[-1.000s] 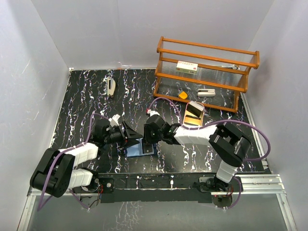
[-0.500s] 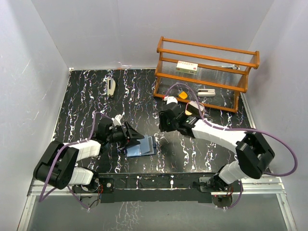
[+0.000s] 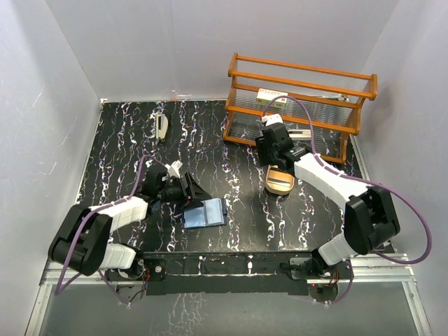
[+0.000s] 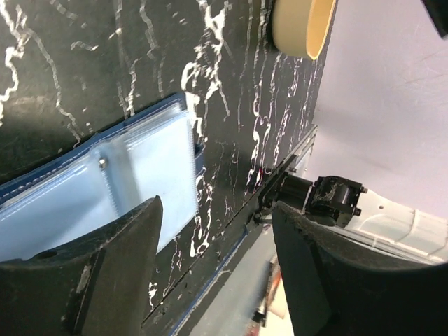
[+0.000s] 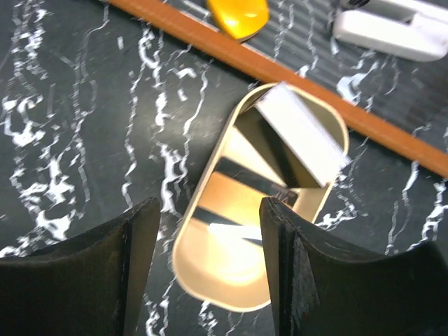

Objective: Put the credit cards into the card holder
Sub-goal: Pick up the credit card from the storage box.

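The card holder (image 3: pixel 205 213) lies open on the black marbled table, its pale blue slotted inside up; it also shows in the left wrist view (image 4: pixel 105 189). My left gripper (image 3: pixel 190 192) is open and empty at the holder's left edge, one finger (image 4: pixel 133 238) over its corner. The credit cards lie in the gold oval tray (image 3: pixel 280 183): a white card (image 5: pixel 302 131) leans at the far end, and gold cards with black stripes (image 5: pixel 245 203) lie flat. My right gripper (image 5: pixel 210 210) is open and empty high above the tray's left side.
A wooden rack with ribbed clear shelves (image 3: pixel 301 105) stands at the back right, just behind the tray. It holds a yellow thing (image 5: pixel 238 14), a white device (image 5: pixel 385 31) and a small box (image 3: pixel 273 96). A white item (image 3: pixel 162 127) lies at the back left.
My right arm has swung from the card holder to the back right and now hangs over the gold tray. The left gripper stays at the holder, which lies open and uncovered.
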Action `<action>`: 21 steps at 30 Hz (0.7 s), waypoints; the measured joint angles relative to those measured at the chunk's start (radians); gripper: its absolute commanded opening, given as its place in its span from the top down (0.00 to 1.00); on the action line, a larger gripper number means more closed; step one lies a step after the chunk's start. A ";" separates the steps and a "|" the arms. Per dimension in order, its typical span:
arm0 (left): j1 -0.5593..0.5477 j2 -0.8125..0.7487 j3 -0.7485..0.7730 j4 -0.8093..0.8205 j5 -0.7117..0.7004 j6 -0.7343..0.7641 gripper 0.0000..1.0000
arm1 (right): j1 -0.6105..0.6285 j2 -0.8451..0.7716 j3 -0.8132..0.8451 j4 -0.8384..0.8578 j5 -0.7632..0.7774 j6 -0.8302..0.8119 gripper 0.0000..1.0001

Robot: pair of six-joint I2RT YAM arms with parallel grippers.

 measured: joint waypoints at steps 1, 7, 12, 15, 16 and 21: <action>0.000 -0.022 0.015 -0.029 -0.009 0.021 0.32 | -0.014 0.018 0.016 0.000 0.014 -0.021 0.41; -0.002 -0.198 0.098 -0.227 -0.079 0.140 0.01 | -0.048 0.122 0.067 -0.004 0.068 -0.116 0.41; -0.002 -0.293 0.185 -0.396 -0.137 0.233 0.01 | -0.065 0.207 0.120 -0.011 0.099 -0.187 0.40; -0.002 -0.335 0.206 -0.477 -0.162 0.274 0.01 | -0.074 0.239 0.141 -0.012 0.114 -0.214 0.40; -0.002 -0.343 0.206 -0.494 -0.165 0.282 0.01 | -0.077 0.249 0.145 -0.013 0.118 -0.224 0.40; -0.002 -0.386 0.208 -0.593 -0.193 0.320 0.01 | -0.096 0.288 0.154 -0.023 0.134 -0.272 0.40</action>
